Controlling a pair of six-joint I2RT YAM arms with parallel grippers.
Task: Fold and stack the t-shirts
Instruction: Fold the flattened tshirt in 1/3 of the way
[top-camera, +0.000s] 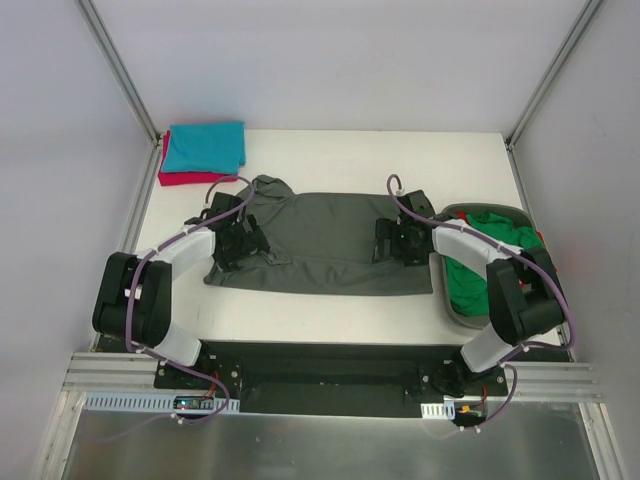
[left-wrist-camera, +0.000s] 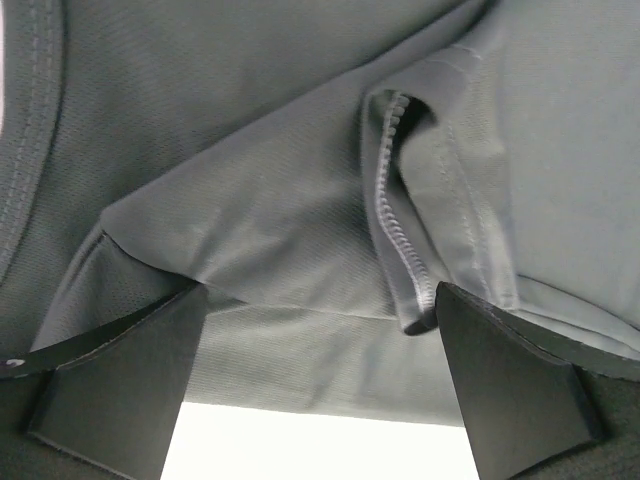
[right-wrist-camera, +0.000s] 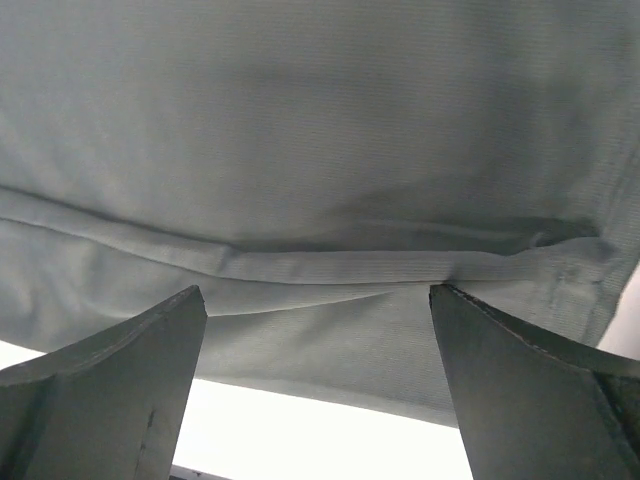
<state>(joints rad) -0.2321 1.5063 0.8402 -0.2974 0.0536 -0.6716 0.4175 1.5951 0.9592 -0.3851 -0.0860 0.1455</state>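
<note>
white tabletop (top-camera: 330, 150), shirt (top-camera: 320, 240) spread flat. left pincer (top-camera: 243, 240) and right pincer (top-camera: 385, 240) both apart over it; best: pinch edges evenly, lift together.

Table: white counter (top-camera: 330, 160), its far-left corner holding folded blue and red cloths.
Bin: grey, oblong, with rounded corners (top-camera: 452, 305); it sits at the right edge, towards the near-right corner.
Frame posts: aluminium struts rise from the far-left corner (top-camera: 120, 70) and the far-right corner (top-camera: 555, 70).
Walls: plain white panels (top-camera: 330, 60) behind the far edge and along both sides.
Base plate: a black plate (top-camera: 330, 372) runs along the near edge.
Metal sheet: a dull grey sheet (top-camera: 320, 445) lies beyond the near edge.
</note>
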